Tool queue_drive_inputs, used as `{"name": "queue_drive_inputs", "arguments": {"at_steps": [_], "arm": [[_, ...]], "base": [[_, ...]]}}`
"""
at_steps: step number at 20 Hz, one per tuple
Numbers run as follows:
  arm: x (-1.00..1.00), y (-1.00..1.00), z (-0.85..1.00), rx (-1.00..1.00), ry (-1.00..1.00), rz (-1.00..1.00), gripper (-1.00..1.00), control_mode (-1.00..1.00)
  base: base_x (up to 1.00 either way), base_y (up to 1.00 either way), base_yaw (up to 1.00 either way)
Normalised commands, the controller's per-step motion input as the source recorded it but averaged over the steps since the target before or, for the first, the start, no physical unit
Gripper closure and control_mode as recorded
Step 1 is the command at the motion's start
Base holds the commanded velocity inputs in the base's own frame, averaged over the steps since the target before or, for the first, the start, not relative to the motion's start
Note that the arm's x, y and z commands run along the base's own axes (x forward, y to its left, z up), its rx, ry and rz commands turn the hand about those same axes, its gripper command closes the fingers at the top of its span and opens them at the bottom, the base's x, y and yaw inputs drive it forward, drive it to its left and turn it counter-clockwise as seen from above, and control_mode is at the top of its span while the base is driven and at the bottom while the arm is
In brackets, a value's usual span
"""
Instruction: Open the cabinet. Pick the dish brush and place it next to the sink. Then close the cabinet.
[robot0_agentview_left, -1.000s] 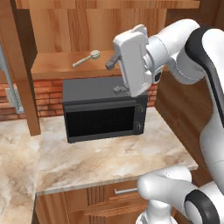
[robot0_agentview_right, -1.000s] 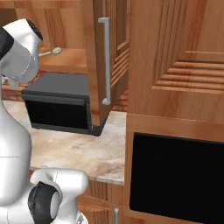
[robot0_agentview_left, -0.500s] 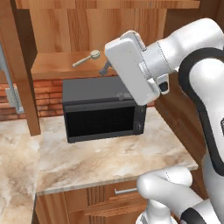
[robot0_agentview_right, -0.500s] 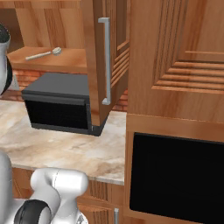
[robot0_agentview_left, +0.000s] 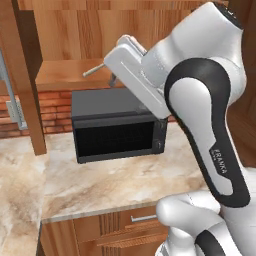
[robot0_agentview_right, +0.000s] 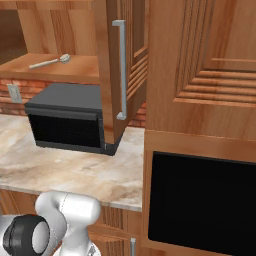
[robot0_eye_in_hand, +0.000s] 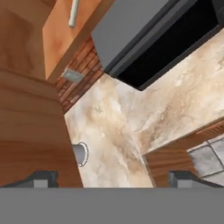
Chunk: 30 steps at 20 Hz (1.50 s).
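Marble counter (robot0_agentview_right: 75, 170), open cabinet (robot0_agentview_right: 117, 65) shelving dish brush (robot0_agentview_right: 50, 61), end effector (robot0_eye_in_hand: 111, 177) spread wide, empty.

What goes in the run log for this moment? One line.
cabinet: open | dish brush: on shelf, untouched | gripper: jaws open, empty

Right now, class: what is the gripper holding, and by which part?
Nothing. The gripper is open and empty; the dish brush lies on the cabinet shelf.

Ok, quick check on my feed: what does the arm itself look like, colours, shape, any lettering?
The arm has glossy white rounded shells with dark grey to black bands at the joints. One black band carries small white lettering. The hand is a boxy white block. The gripper ends in two small dark fingertips. No cables visible.
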Motion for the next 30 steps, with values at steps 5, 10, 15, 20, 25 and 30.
{"name": "queue_drive_inputs", "arguments": {"at_steps": [5,10,15,20,25,30], "arm": [[0.62,-0.06,0.0,-0.24,0.01,-0.05,-1.0,-1.0],[0.47,-0.18,0.01,-0.34,-0.02,0.01,-1.0,-1.0],[0.23,-0.29,0.07,-0.34,-0.03,0.06,-1.0,-1.0],[0.29,-0.31,-0.02,-0.18,0.0,0.04,-1.0,-1.0],[0.56,-0.18,-0.37,-0.02,-0.01,0.04,-1.0,-1.0],[0.64,0.0,-0.32,0.0,-0.1,0.05,-1.0,-1.0]], "base": [[0.0,0.0,0.0],[0.0,0.0,0.0],[0.0,0.0,0.0],[0.0,0.0,0.0],[0.0,0.0,0.0],[0.0,0.0,0.0]]}}
